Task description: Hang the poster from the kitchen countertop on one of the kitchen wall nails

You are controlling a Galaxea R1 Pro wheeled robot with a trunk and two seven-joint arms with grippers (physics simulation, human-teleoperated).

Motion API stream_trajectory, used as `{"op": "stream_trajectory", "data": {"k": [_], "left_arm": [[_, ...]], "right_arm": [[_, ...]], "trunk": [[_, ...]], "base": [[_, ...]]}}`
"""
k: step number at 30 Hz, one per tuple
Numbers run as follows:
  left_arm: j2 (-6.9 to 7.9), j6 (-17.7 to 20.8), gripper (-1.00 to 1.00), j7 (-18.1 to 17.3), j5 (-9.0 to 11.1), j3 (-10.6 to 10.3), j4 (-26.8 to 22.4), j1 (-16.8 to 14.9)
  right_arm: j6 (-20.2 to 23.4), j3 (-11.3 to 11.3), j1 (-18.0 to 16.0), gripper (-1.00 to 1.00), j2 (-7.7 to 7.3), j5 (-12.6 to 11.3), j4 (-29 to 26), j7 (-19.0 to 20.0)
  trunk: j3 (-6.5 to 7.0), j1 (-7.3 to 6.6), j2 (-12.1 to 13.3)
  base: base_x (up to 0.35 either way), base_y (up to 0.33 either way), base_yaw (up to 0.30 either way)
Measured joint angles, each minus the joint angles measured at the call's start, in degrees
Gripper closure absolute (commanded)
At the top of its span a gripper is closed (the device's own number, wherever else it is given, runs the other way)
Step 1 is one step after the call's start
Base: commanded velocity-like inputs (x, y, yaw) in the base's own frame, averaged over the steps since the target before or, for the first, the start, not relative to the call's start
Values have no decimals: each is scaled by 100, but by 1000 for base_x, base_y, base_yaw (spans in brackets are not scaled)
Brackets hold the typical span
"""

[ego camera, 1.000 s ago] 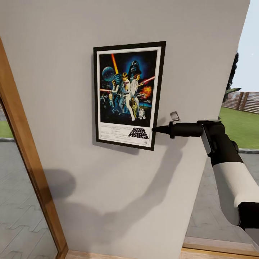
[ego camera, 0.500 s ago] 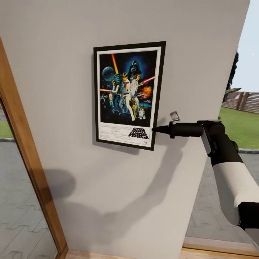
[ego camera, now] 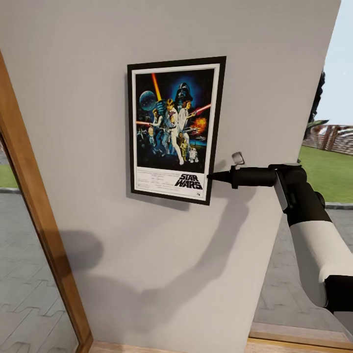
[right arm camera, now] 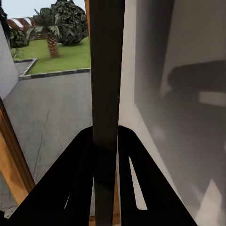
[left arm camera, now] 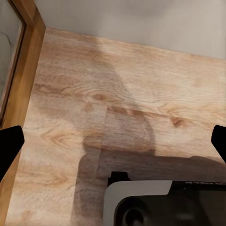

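Poster was held just off the pale grey wall, upright with a slight tilt, black frame and white border visible, "STAR WARS" lettering at its lower right. It threw a thin shadow on the wall along its bottom edge. Right gripper reached in from the side with its black tip at the poster's right edge, near the lower right corner — touching the frame there. In the right wrist view the two black fingers sat close together on either side of the dark frame edge, so the pincer was nearly closed and pinching the poster's edge (wall surface ran right beside it, with the arm's shadow on it). The right arm, black at the wrist and white on the forearm, came up from the lower right of the head view and cast a broad shadow down the wall. A wooden door frame ran along the wall's left side, with grey paving beyond it; grass and a fence showed past the wall's right edge. Left gripper pointed down at the wooden floor near the base of the wall — its black fingertips stood far apart at opposite sides of the left wrist view, wide open, holding nothing. Part of the robot's grey base showed below it.
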Motion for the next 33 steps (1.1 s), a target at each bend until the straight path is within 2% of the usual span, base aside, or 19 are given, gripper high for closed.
{"op": "stream_trajectory", "data": {"k": [6, 9, 14, 33], "left_arm": [[-1, 0, -100, 0, -3, 0, 5, 0], [0, 0, -100, 0, -2, 0, 5, 0], [-1, 0, -100, 0, -5, 0, 6, 0], [0, 0, -100, 2, -8, 0, -1, 0]], "right_arm": [[-29, 7, 2, 100, 0, -1, 0, 9], [-247, 8, 6, 100, 7, -6, 4, 14], [-322, 9, 30, 100, 7, -8, 8, 30], [-339, 9, 113, 100, 1, -8, 17, 38]], "trunk": [[0, 0, 0], [0, 0, 0], [0, 0, 0], [0, 0, 0]], "base": [[0, 0, 0], [0, 0, 0], [0, 0, 0], [0, 0, 0]]}}
